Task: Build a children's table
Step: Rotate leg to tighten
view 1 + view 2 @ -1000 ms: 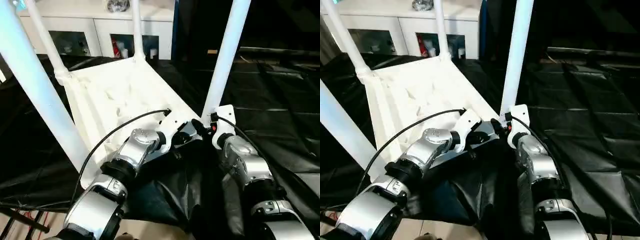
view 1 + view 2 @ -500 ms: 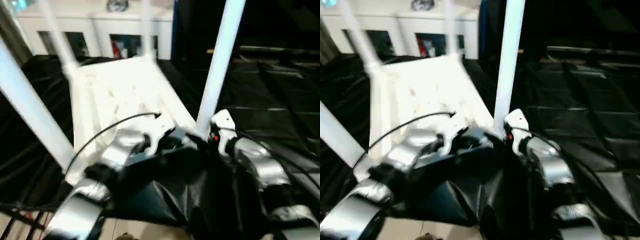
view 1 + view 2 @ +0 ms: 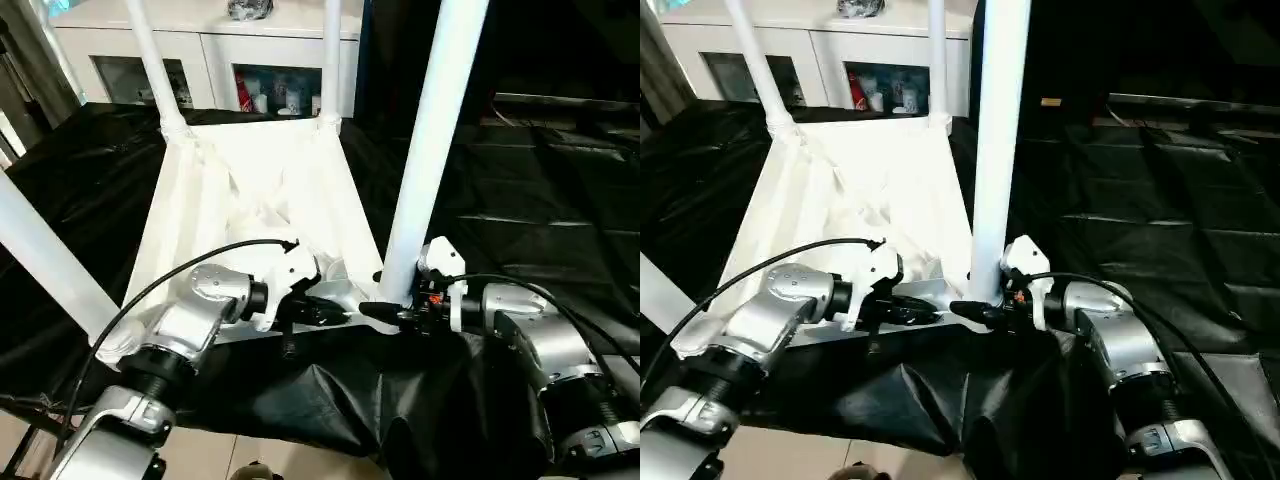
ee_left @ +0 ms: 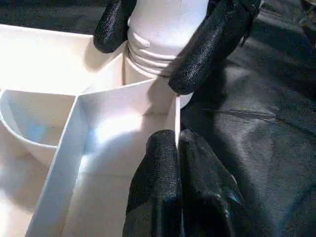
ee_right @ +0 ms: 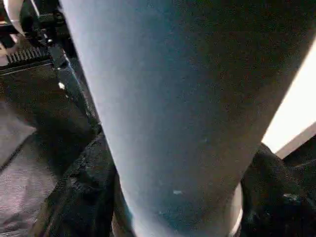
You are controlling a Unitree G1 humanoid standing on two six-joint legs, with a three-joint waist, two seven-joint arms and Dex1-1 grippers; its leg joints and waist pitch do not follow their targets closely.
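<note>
White plastic rectangular tabletop point(image 3: 250, 200): underside up, long axis running away from the robot. Four white tubular legs upright. Left gripper point(image 4: 177, 148) pinches the tabletop's near rim; right gripper point(image 4: 163, 44) clasps the near-right leg point(image 3: 430, 150) at its base.

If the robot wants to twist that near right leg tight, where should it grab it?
Probably low on the near right leg, just above its socket, fingers closing from either side. The tube is round, upright and bare there, as the right gripper straddles it now.

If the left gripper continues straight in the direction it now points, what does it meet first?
Probably the base of the near right leg, where it enters the tabletop's corner socket. The left gripper, shut on the tabletop's thin rim wall, points along it at that leg, which the right gripper's fingers already flank.
</note>
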